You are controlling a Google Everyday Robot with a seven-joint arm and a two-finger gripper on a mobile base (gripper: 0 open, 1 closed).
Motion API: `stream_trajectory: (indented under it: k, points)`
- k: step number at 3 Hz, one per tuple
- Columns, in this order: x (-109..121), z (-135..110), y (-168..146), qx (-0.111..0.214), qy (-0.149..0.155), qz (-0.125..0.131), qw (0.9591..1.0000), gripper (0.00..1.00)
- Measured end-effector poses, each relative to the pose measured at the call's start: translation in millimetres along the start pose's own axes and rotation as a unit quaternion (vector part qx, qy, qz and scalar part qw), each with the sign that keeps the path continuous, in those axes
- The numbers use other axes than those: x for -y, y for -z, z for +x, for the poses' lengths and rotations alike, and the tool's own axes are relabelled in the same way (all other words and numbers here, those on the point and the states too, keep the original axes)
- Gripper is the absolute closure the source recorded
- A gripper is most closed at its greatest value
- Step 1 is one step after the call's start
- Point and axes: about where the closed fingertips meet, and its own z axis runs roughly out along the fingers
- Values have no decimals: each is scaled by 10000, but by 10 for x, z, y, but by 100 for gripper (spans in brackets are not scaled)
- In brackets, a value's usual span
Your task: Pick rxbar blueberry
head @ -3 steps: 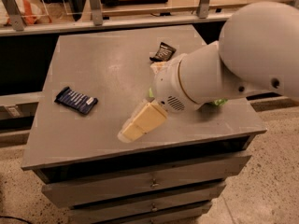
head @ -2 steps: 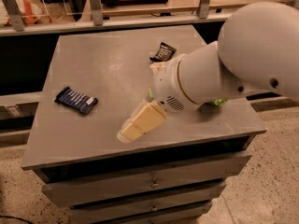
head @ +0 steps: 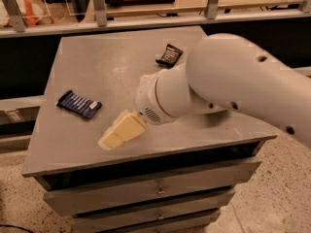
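The rxbar blueberry [head: 79,104], a flat navy-blue wrapper with pale stripes, lies on the grey cabinet top [head: 107,57] near its left edge. My gripper [head: 108,140], cream-coloured, points down and left at the end of the big white arm [head: 228,89]. It hovers over the front part of the top, a short way to the right of the bar and nearer the front, apart from it. It holds nothing that I can see.
A smaller black-brown bar wrapper [head: 169,55] lies at the back right of the top, just behind the arm. The arm hides the right side of the top. Drawers [head: 155,191] are below the front edge. A railing [head: 146,18] runs behind.
The gripper has moved a little to the left, toward the blue bar. The arm now covers more of the right side. Both bars have stayed put.
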Motion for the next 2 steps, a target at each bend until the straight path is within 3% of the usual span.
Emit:
stream_trajectory:
  k: [2]
  points:
    - [-102, -238, -683, 494, -33, -452, 9977, 0]
